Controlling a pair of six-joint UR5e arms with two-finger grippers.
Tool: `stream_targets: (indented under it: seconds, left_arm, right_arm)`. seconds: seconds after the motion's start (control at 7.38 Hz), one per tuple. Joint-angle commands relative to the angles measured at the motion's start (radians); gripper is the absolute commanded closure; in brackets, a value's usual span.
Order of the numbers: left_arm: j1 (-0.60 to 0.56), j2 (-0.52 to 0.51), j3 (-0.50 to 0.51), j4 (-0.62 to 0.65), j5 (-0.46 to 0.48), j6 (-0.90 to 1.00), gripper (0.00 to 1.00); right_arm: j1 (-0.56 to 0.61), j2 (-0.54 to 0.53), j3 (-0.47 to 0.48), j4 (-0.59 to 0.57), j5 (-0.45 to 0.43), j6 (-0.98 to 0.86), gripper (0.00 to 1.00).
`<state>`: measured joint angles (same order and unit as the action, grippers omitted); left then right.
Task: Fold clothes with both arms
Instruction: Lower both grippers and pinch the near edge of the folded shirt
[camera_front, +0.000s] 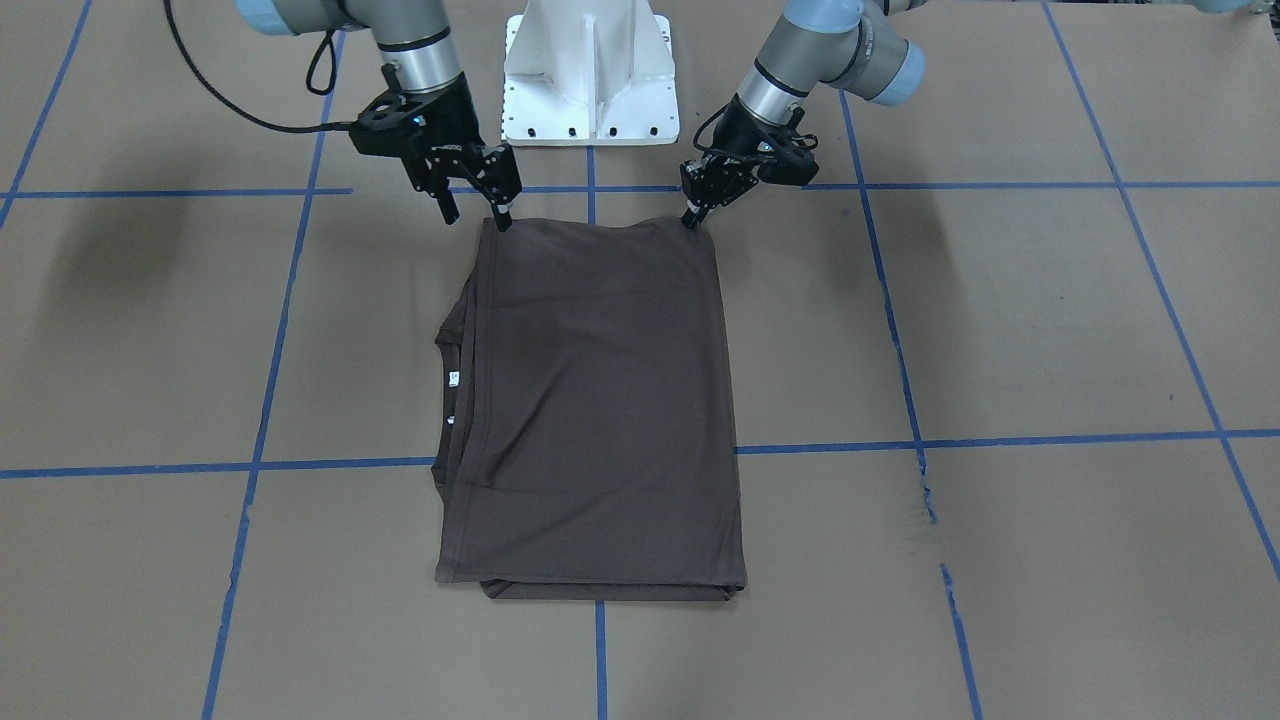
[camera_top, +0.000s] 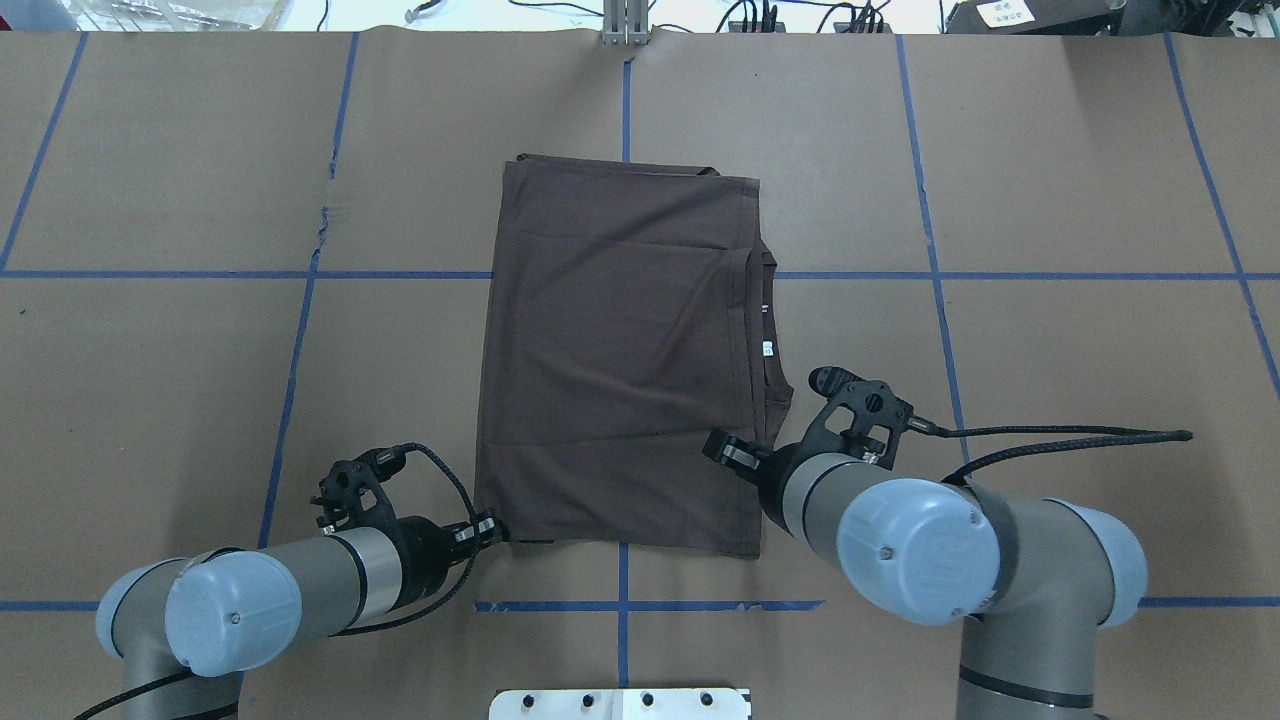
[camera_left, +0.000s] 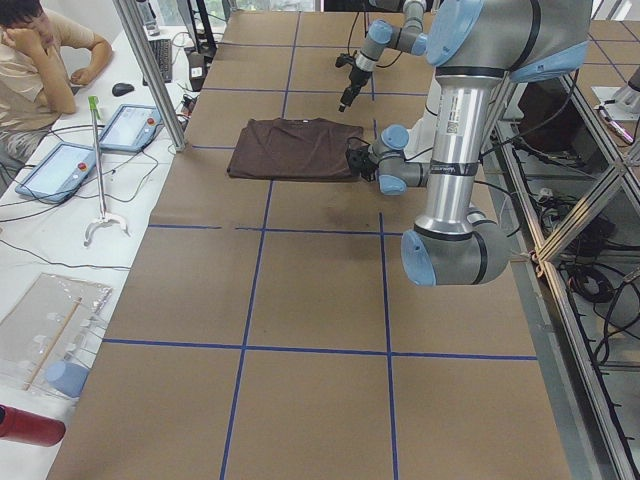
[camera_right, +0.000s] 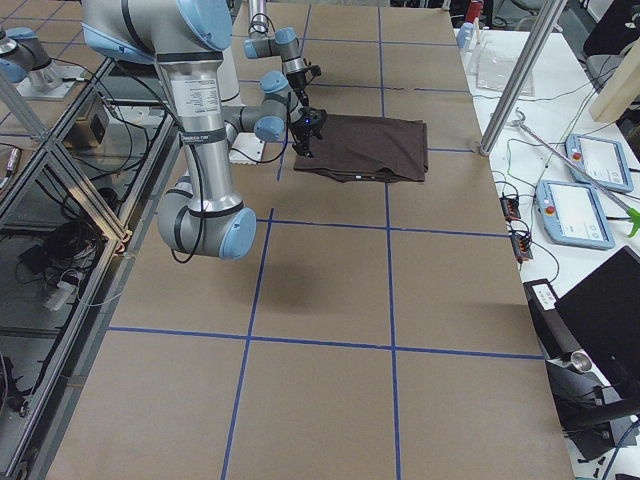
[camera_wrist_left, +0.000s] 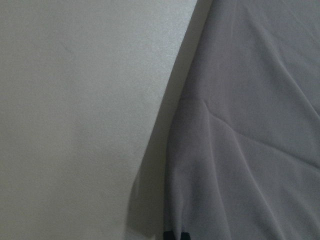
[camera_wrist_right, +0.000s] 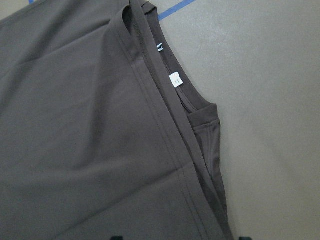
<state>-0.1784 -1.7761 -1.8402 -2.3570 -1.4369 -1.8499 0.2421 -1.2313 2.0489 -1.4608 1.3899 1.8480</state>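
Counter: brown paper-covered counter (camera_front: 1000, 330), gridded with blue tape lines (camera_front: 1050, 438); wide stretches of paper show on every side of the shirt.
Shirt: dark grey-brown T-shirt (camera_front: 600, 400), folded into a flat rectangle at mid-counter, in front of the white metal pedestal (camera_front: 590, 70). Neck opening and stacked edges lie on the robot's right side; folded edge on its left.
Right hand (camera_front: 477, 218): fingers spread apart; one tip hovers above the shirt's near right corner, the other stands off the cloth over bare paper.
Left hand (camera_front: 692, 218): fingers together, tips on the near left corner; cannot tell whether cloth is pinched.
Neck tag: small white tag (camera_front: 453, 378) inside the collar.
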Motion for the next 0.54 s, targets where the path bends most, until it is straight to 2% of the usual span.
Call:
stream_targets:
  seconds: [0.0,0.14,0.41]
  left_arm:
    - [0.000,-0.006,-0.001,0.001,0.001,0.000,1.00]
    - [0.000,-0.006,-0.001,0.001,0.001,0.000,1.00]
    - [0.000,-0.008,-0.014,0.001,0.001,0.001,1.00]
  right_arm:
    - [-0.010,0.061,-0.080,-0.079,0.056,-0.007,0.17]
    - [-0.010,0.087,-0.120,-0.081,0.061,-0.009,0.17]
    - [-0.012,0.098,-0.141,-0.081,0.060,-0.001,0.28]
